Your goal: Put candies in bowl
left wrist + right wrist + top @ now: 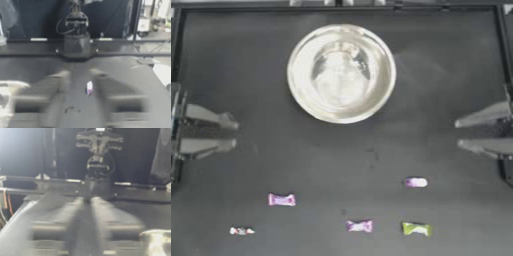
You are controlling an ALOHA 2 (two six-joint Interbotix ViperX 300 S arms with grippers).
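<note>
no writing is legible on the wrappers. the bowl [341, 73] sits upper centre on the counter [371, 150]; five candies [282, 200] lie along the bottom, apart from it. the left hand [236, 133] and right hand [457, 133] wait at the side edges, jaws spread, empty. the left wrist view shows only one candy [89, 87]; the jaws there are blurred.

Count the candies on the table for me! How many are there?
5, all below the bowl, none inside: a pink candy, another pink candy, a third pink candy, a yellow-green candy, and a white-and-red candy.
</note>
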